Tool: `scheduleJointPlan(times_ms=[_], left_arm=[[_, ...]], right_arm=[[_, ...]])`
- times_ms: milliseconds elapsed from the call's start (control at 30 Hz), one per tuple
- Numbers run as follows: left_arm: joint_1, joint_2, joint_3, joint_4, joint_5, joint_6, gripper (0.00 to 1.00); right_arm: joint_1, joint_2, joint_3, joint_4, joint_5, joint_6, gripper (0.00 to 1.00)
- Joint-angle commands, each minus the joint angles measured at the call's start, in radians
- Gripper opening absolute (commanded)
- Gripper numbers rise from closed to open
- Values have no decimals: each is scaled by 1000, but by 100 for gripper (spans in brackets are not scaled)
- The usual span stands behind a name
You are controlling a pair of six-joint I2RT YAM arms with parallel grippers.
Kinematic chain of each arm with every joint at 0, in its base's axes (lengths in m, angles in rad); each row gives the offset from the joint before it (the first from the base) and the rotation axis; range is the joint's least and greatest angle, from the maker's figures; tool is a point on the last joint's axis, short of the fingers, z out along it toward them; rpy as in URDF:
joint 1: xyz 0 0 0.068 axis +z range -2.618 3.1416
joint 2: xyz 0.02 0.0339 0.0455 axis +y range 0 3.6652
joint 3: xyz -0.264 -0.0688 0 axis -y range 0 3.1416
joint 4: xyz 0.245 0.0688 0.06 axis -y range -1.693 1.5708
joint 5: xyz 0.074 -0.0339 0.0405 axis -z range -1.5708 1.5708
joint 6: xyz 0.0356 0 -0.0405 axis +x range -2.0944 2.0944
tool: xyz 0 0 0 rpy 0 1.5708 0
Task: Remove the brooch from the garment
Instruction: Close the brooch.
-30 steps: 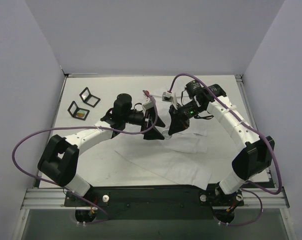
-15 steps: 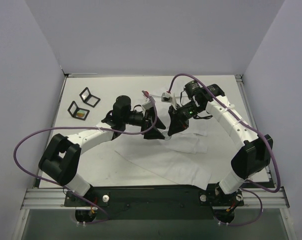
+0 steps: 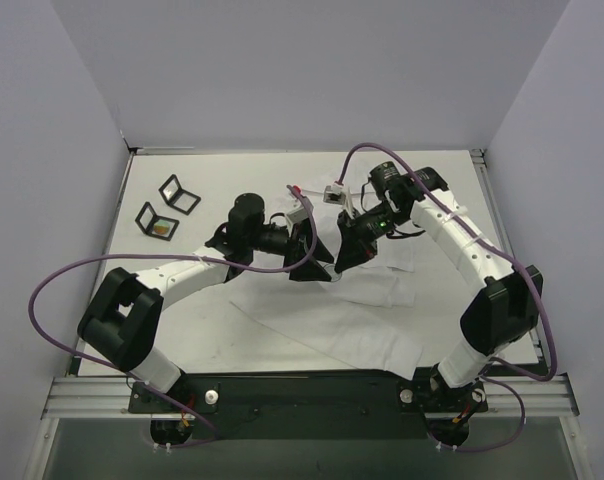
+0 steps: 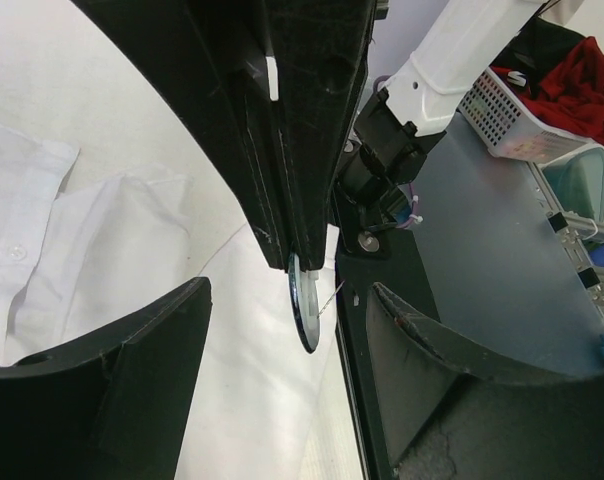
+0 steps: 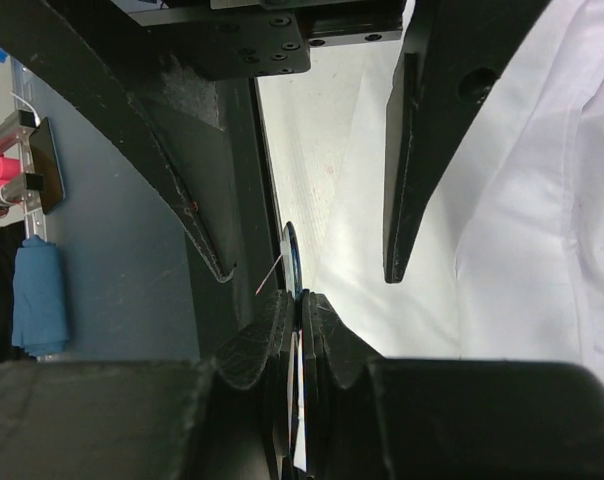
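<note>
right tool [image 5: 300, 297] pinches brooch [image 4: 304, 310] (overhead shows it)

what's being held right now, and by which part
The right gripper pinches the brooch, a round disc, by its rim. The left gripper stands open around it, holding nothing.

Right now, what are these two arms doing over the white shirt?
The right gripper is shut on a small round brooch, holding it on edge above the white shirt on the table. The left gripper stands open, one finger on each side of the brooch, not touching it. The pin shows bare; whether it is fully free of the cloth, I cannot tell.
</note>
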Motion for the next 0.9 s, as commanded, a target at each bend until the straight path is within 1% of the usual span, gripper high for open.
scheduleJointPlan(times_ms=[0, 333, 533, 867], left_arm=[[-5, -22, 2, 11, 2, 48, 73], [-16, -25, -1, 9, -3, 54, 71], [-30, -17, 8, -29, -18, 84, 65], [-30, -16, 10, -23, -16, 80, 57]], right_arm=[[-24, 26, 30, -44, -79, -30, 0], [-43, 36, 33, -46, -103, -27, 0], [-45, 46, 33, -46, -111, -24, 0], [-45, 49, 32, -47, -110, -28, 0]])
